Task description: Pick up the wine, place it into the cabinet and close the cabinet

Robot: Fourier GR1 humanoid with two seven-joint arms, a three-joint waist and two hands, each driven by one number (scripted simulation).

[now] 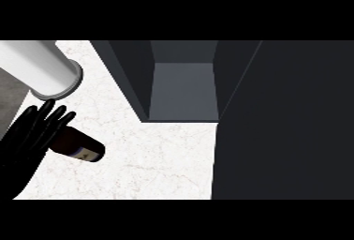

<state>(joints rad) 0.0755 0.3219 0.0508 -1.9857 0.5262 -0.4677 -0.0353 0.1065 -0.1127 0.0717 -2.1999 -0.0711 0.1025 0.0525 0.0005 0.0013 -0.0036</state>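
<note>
The wine bottle (81,146) is dark with a pale label near its lower right end. It shows at the left on the white marble counter (152,159), leaning toward the lower right. My left hand (31,136) comes in from the lower left edge with straight, spread fingers pointing up. It lies against the bottle's left side and covers the bottle's upper end. I cannot see any fingers wrapped round the bottle. The dark cabinet (183,89) stands open at the top middle, with a bare grey floor inside. My right hand does not show.
A wide dark panel (283,122), the cabinet's open door, fills the right side of the view. A thick white cylinder (41,65) slants in from the top left corner, just above my hand. A grey strip (10,98) borders the counter at the far left.
</note>
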